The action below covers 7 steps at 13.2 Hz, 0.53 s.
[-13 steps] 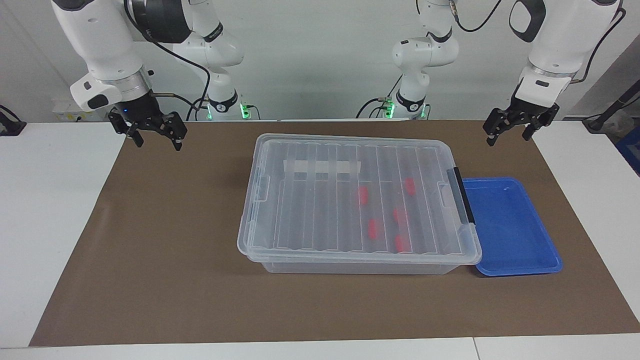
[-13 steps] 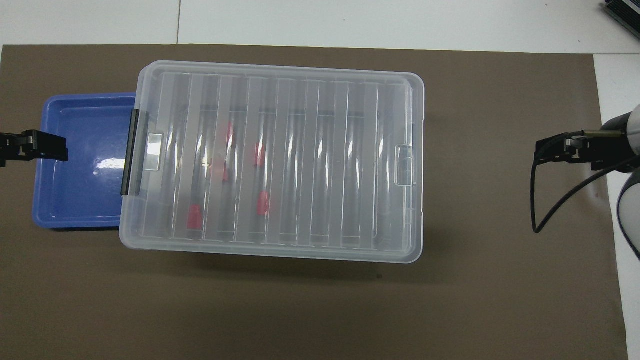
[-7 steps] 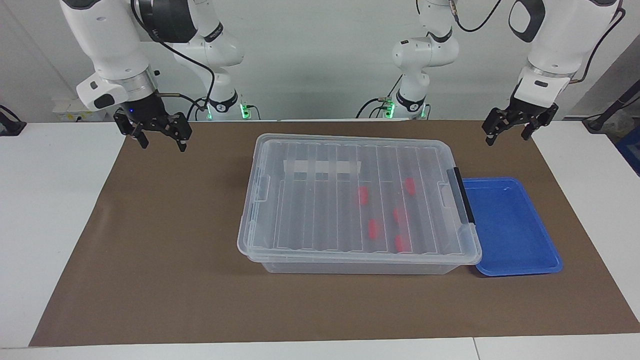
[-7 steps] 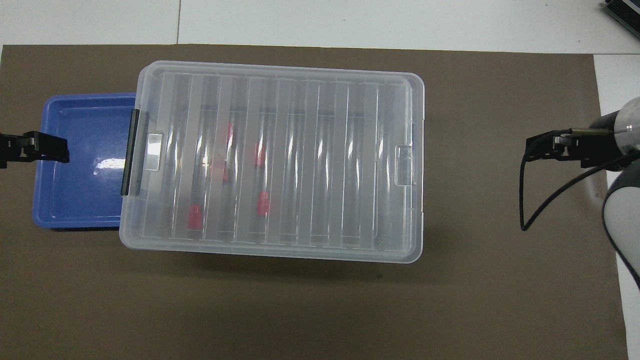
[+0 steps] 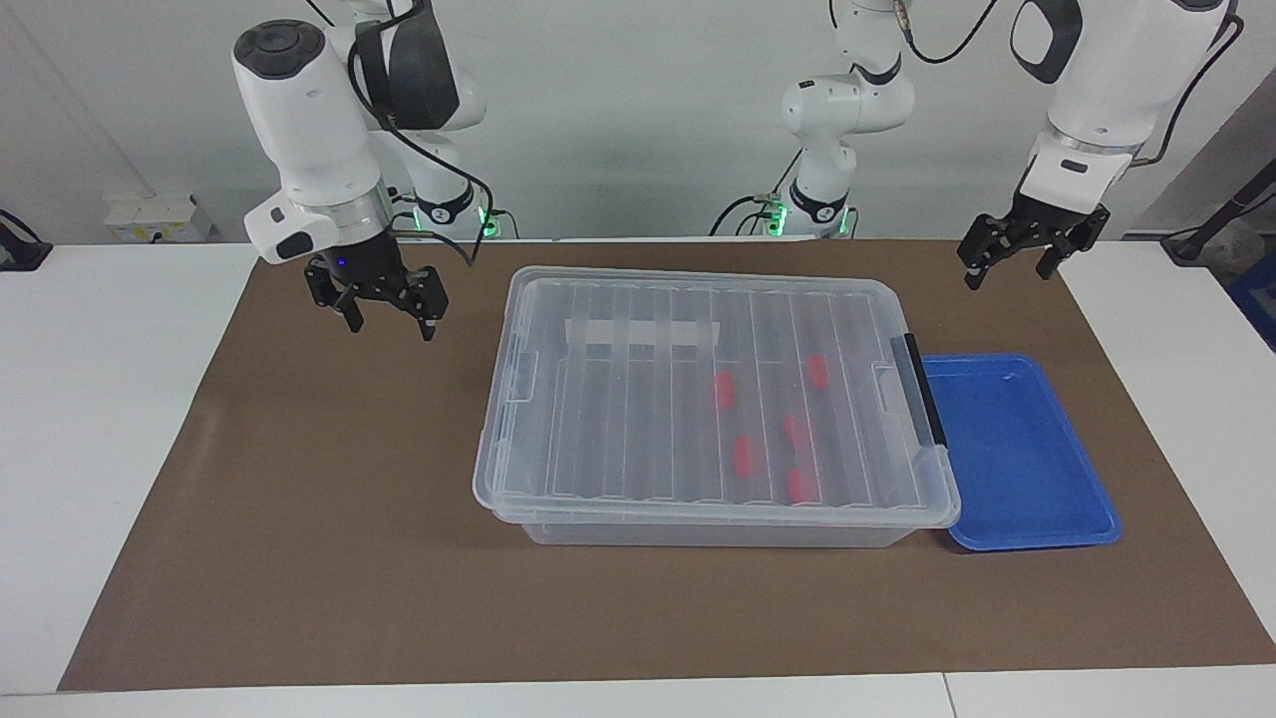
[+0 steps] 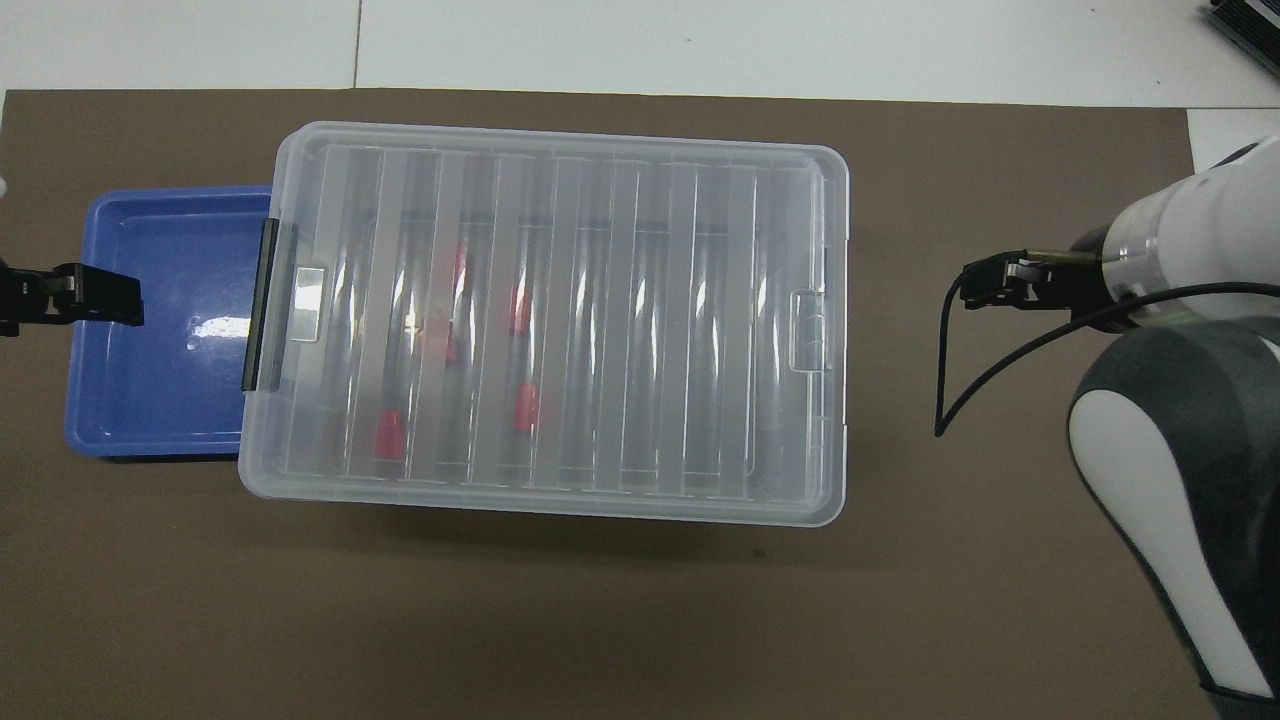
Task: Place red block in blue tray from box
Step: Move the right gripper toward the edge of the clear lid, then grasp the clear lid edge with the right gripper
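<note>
The box [image 5: 638, 439] is a clear bin with its ribbed lid shut, in the middle of the mat; it also shows in the overhead view [image 6: 640, 330]. Several red blocks lie inside, one of them [image 5: 744, 455] seen through the lid, another in the overhead view [image 6: 388, 435]. The blue tray [image 5: 1017, 449] is empty and lies against the box's black-clip end [image 5: 922, 389], also in the overhead view [image 6: 160, 380]. My right gripper [image 5: 391, 324] is open, up over the mat beside the box's other end. My left gripper [image 5: 1007, 271] is open, up over the tray's outer edge.
A brown mat [image 5: 299, 499] covers the white table [image 5: 100, 449]. A pale strip shows through the lid. The right arm's black cable [image 6: 960, 390] hangs in a loop over the mat.
My right gripper has moved over the mat from the table's end toward the box. My left gripper has barely moved. The box, blocks and tray are unmoved.
</note>
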Each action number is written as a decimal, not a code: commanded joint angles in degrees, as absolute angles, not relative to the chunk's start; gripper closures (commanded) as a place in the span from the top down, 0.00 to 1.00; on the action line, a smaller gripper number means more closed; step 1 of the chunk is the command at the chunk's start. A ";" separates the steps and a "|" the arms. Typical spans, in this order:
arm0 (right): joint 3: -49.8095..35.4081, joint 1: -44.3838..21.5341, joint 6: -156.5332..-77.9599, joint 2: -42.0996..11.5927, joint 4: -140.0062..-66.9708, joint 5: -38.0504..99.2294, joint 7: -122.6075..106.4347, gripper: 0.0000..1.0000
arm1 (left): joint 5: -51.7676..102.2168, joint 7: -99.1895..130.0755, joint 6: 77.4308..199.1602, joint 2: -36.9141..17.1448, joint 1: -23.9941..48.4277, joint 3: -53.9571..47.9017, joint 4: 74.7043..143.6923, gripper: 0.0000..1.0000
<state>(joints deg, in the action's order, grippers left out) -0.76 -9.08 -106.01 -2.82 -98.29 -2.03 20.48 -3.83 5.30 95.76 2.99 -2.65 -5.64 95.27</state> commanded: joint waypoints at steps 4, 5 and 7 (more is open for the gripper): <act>-1.14 -12.82 -113.81 -2.99 -104.32 -3.69 24.43 0.98 | 1.93 4.66 93.43 5.27 -2.55 -5.63 97.29 1.00; -1.14 -13.88 -114.69 -2.99 -105.20 -3.69 25.30 0.98 | 2.19 4.57 93.69 5.27 -2.46 -5.80 97.64 1.00; -1.14 -15.72 -116.10 -2.99 -107.22 -3.69 26.80 0.98 | 3.60 4.66 93.26 5.36 -2.46 -5.97 97.82 1.00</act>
<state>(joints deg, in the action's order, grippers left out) -0.86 -14.49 -113.80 -3.82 -104.39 -2.03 24.26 2.10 5.30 93.87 3.28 -2.59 -6.00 95.58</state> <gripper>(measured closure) 0.022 0.000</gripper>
